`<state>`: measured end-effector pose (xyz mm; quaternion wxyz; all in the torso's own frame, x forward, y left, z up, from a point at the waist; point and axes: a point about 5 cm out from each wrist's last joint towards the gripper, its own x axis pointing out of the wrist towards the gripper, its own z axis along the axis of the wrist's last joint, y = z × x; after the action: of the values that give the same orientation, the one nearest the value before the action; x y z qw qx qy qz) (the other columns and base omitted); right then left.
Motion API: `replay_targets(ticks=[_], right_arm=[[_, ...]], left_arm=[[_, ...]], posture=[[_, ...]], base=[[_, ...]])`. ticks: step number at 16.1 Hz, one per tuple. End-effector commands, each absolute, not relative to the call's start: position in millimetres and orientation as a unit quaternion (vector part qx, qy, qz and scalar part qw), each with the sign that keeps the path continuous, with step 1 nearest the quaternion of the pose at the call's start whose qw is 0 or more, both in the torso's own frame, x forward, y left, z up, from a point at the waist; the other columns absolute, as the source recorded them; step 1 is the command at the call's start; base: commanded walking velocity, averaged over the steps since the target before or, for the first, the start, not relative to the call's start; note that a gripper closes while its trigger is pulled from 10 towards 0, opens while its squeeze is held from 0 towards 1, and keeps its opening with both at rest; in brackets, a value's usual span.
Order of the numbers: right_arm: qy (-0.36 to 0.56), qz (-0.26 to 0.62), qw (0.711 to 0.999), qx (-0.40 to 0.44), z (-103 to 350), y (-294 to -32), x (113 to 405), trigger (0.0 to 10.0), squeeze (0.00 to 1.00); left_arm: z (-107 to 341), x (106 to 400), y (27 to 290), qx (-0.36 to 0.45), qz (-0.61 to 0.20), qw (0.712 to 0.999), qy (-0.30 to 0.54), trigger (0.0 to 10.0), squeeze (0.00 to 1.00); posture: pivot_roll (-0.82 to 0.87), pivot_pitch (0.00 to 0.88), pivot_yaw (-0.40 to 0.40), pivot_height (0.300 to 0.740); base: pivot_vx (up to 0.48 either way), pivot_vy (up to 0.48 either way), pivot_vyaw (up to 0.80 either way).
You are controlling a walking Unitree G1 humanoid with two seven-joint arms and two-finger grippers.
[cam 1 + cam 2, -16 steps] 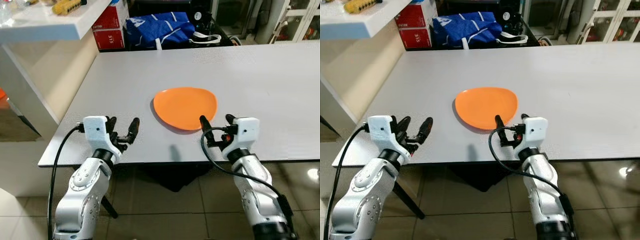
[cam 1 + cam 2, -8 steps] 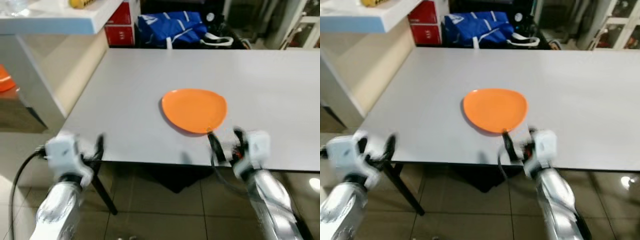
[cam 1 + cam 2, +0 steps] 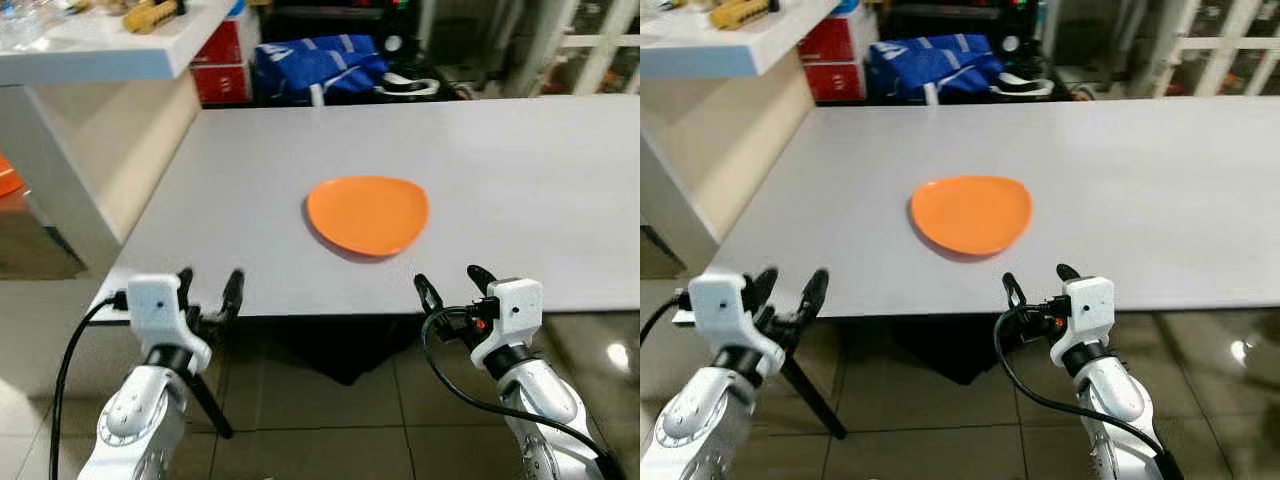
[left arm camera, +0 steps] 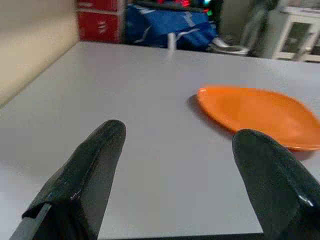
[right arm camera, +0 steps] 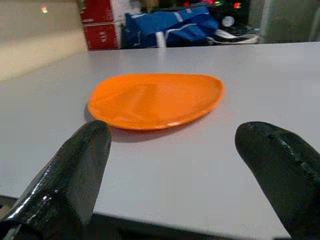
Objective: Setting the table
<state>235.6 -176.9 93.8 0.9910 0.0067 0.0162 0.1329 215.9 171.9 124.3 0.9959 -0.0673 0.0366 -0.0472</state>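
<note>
Both arms are silver-grey metal, built of rounded jointed segments, and each ends in a boxy white wrist housing. The left tool (image 3: 209,290) and the right tool (image 3: 449,287) each carry two long, glossy black fingers (image 4: 82,177) with rounded tips. A black cable loops from each wrist housing back along its arm.

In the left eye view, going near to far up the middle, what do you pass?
Right gripper, open, at the near table edge → grey table → orange plate → blue bag behind the table.
</note>
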Motion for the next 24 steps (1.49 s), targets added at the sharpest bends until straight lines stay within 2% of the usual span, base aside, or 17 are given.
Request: replay_targets(ticks=[1,19,24], right_arm=[[0.011,0.133,0.991,0.002,94.7,-176.4,235.7,10.0,0.00],[0.021,0.136,0.991,-0.010,93.9,-173.7,239.3,10.0,0.00],[0.017,0.137,0.990,-0.015,93.8,-171.7,242.7,10.0,0.00]], left_arm=[[124.1,218.5,169.8,-0.060,-0.051,0.996,0.037,10.0,0.00],[123.5,233.9,171.3,-0.070,-0.053,0.995,0.047,10.0,0.00],[125.9,235.7,169.0,-0.064,-0.059,0.995,0.043,10.0,0.00]], posture=[[-0.20,0.000,0.097,0.736],[-0.18,0.000,0.086,0.736],[-0.18,0.000,0.083,0.736]], base=[[0.000,0.000,0.00],[0.000,0.472,0.00],[0.000,0.480,-0.79]])
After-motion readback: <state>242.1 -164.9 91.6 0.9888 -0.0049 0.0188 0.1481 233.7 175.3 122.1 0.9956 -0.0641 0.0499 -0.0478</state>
